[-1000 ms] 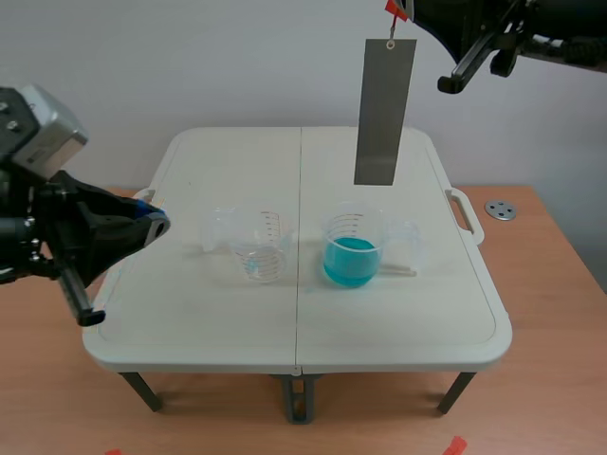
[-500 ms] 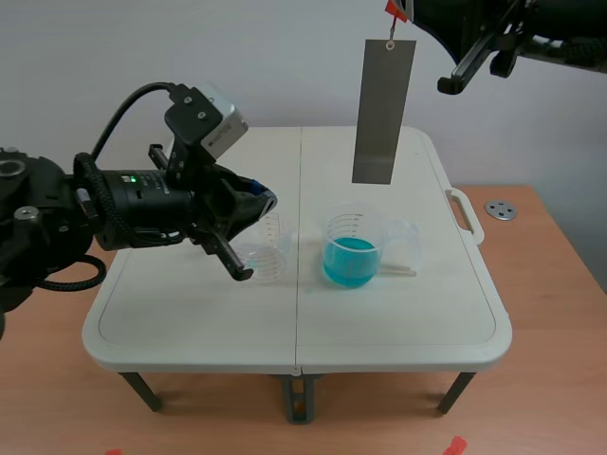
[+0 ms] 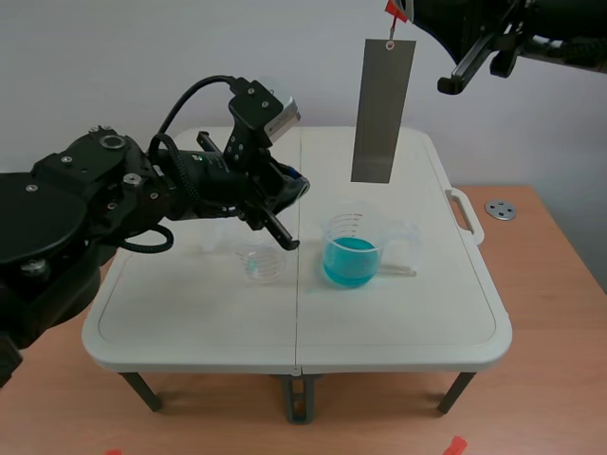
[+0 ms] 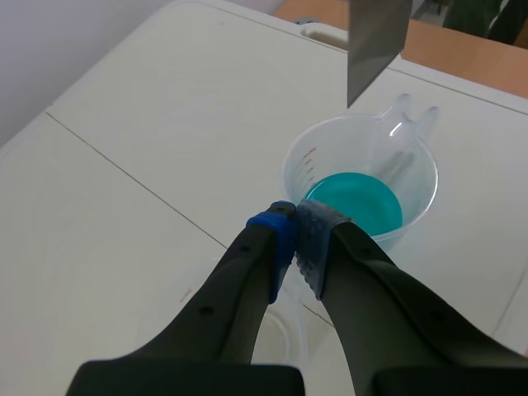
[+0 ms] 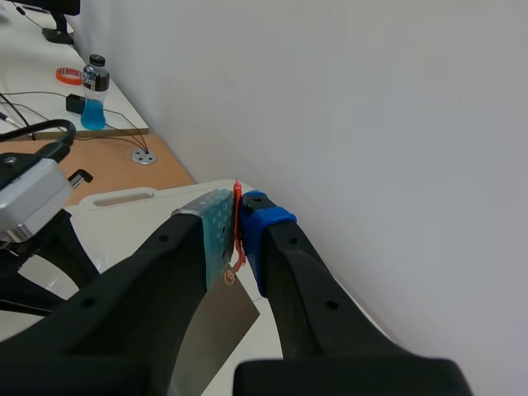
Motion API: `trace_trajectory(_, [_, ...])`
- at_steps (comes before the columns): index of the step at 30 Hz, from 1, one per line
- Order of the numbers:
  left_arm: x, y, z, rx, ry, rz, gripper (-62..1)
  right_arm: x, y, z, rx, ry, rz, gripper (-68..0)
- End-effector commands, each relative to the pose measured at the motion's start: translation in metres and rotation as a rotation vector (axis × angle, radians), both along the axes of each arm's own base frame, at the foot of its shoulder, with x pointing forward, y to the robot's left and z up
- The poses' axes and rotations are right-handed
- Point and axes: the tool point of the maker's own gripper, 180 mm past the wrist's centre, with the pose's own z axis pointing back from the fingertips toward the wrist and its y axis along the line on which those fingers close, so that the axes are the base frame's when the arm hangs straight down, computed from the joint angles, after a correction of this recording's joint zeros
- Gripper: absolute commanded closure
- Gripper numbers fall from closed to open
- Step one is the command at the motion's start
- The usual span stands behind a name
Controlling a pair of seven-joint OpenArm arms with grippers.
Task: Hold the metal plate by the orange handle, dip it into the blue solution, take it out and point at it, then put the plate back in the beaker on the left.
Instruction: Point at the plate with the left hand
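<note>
Orange handle pinched in right gripper, flat grey metal plate dangling; left gripper closed, empty, may bump plate or clear beaker of blue solution.

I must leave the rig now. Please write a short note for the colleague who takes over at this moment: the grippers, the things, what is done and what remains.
Right gripper: shut on the orange handle, raised high. The metal plate hangs straight down from it, above the beaker of blue solution and apart from it.
Left gripper: shut on nothing, above the clear beaker on the left, aimed toward the plate's lower end, not touching it.
Done: the plate is out of the solution; whether it was dipped cannot be seen. Pointing looks under way.
Left: set the plate into the clear beaker.
</note>
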Motion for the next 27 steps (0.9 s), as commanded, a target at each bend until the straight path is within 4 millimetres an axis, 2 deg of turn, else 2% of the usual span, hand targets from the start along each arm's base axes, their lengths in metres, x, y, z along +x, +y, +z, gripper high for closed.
trace_trajectory(1, [0.007, -0.006, 0.019, -0.035, -0.044, -0.005, -1.6, -0.001, 0.001, 0.020, 0.018, -0.053, 0.011, -1.3])
trace_trajectory(16, [0.012, -0.022, 0.024, -0.018, -0.079, -0.024, -1.6, -0.001, 0.001, 0.020, 0.018, -0.053, 0.011, -1.3])
trace_trajectory(27, [0.012, -0.022, 0.024, -0.010, -0.082, -0.023, -1.6, -0.001, 0.001, 0.020, 0.018, -0.053, 0.011, -1.3])
